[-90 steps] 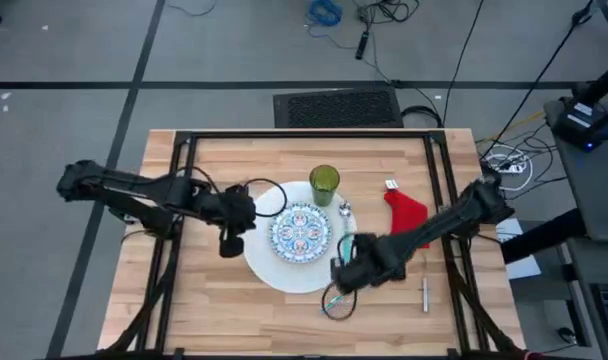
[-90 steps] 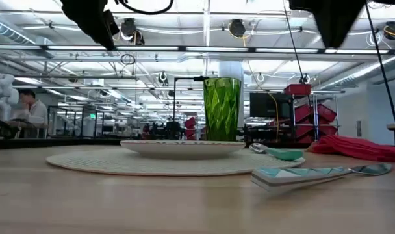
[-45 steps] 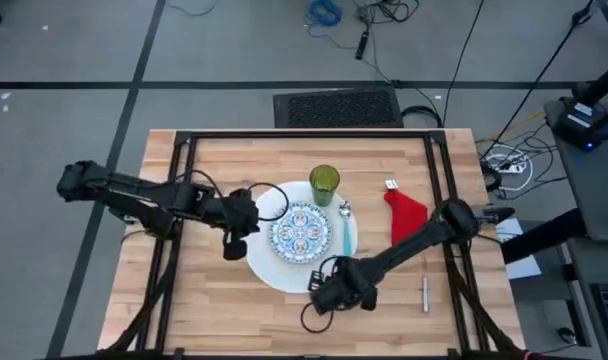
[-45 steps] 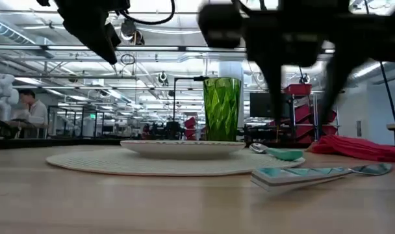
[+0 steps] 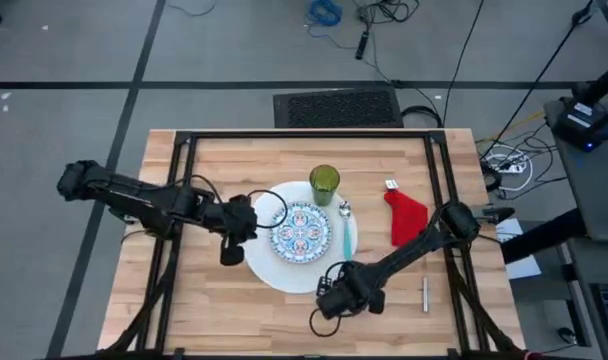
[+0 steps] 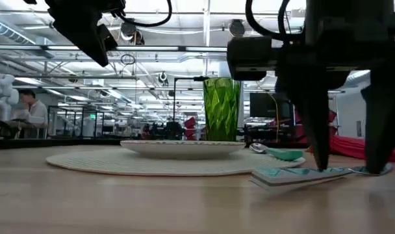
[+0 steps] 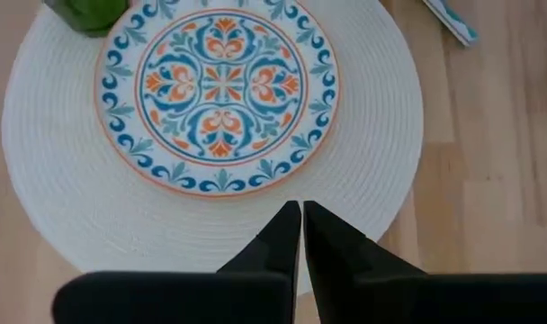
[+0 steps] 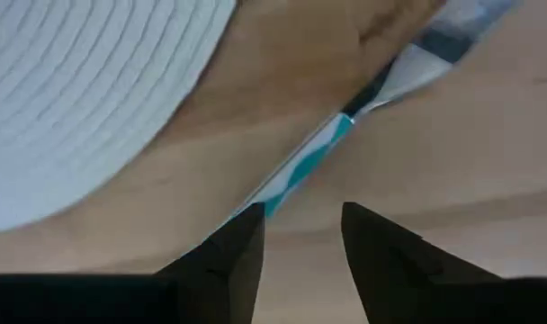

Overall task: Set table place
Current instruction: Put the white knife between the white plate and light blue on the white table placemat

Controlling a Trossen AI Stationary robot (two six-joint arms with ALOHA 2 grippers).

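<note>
Dark left gripper (image 5: 230, 256), fingers pressed together, hovers at the white placemat's (image 5: 269, 272) left edge. Mid-table, the patterned plate (image 5: 301, 232) rests on it. Right gripper (image 6: 348, 170), fingers spread, straddles the teal-handled utensil (image 6: 295, 175) near the table's (image 5: 204, 310) front edge.

Patterned plate (image 5: 301, 232) centred on white placemat (image 5: 271, 270), green tumbler (image 5: 324, 184) beside.

No readable text, labels or numbers; distant room signage perhaps too blurred.
</note>
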